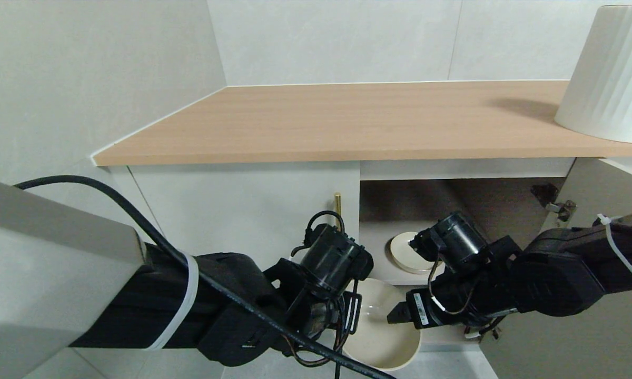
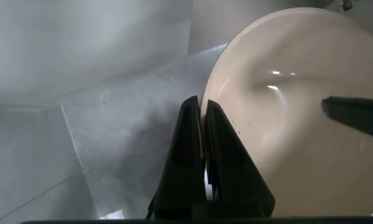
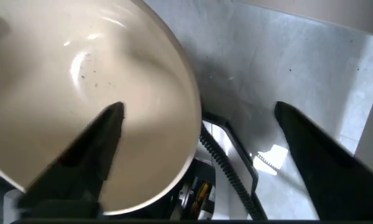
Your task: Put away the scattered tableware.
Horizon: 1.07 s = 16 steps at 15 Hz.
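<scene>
A cream bowl [image 1: 382, 331] was held in the air just in front of the open right compartment of a cabinet [image 1: 453, 171], its hollow turned upward – pale floor tiles [image 2: 118, 130] were seen beneath it. It was gripped at its rim by the left gripper [image 1: 354, 311], whose jaws were pinched tight on the edge, one inside the bowl and one outside; in the left wrist view [image 2: 202, 111] the two dark fingers were seen pressed nearly together on the rim of the bowl [image 2: 298, 112].

The right gripper [image 1: 400, 316] was placed at the opposite side of the bowl with its jaws spread wide. In the right wrist view [image 3: 199, 115] one finger was seen over the inside of the bowl [image 3: 62, 93] and the other well outside the rim, over the floor – whether the inner finger touched the bowl could not be told.

Inside the compartment a pale round plate [image 1: 403, 255] was lying on the shelf, behind the right arm. The left cabinet door [image 1: 242, 210] was shut, with a brass handle [image 1: 337, 202] at its edge. Above, the wooden bench [image 1: 347, 121] was topped at its right end by a ribbed white object [image 1: 611, 73].
</scene>
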Motion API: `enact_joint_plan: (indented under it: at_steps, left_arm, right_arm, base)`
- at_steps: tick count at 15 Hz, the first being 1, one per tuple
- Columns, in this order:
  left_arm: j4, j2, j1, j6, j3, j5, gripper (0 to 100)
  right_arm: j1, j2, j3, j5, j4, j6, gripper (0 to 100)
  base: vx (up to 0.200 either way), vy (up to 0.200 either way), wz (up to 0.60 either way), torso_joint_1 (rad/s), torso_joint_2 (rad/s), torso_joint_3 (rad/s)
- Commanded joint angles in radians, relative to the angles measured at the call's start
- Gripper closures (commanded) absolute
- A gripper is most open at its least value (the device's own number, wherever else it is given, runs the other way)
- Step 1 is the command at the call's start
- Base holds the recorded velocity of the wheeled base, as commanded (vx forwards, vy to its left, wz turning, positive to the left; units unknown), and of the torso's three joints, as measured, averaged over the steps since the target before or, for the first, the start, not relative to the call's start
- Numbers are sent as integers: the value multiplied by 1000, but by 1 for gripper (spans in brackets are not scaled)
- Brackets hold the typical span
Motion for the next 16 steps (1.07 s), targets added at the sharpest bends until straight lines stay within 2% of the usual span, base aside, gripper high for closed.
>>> enact_joint_plan:
  at_steps: [1, 12, 13, 16]
  left_arm:
    - [-1, -5, 1, 0, 0, 1, 100]
    - [-1, 1, 1, -3, -2, 2, 100]
    - [-1, 1, 1, -3, -2, 2, 0]
    - [-1, 1, 2, -5, -3, 1, 0]
  right_arm:
    - [0, 7, 0, 1, -1, 1, 100]
    - [0, 7, 2, 1, -13, 2, 100]
    - [0, 9, 2, 1, -13, 2, 100]
    - [0, 10, 2, -1, -13, -1, 100]
  base:
    - [0, 0, 0, 0, 0, 0]
    - [0, 0, 0, 0, 0, 0]
    - [0, 0, 0, 0, 0, 0]
    - [0, 0, 0, 0, 0, 0]
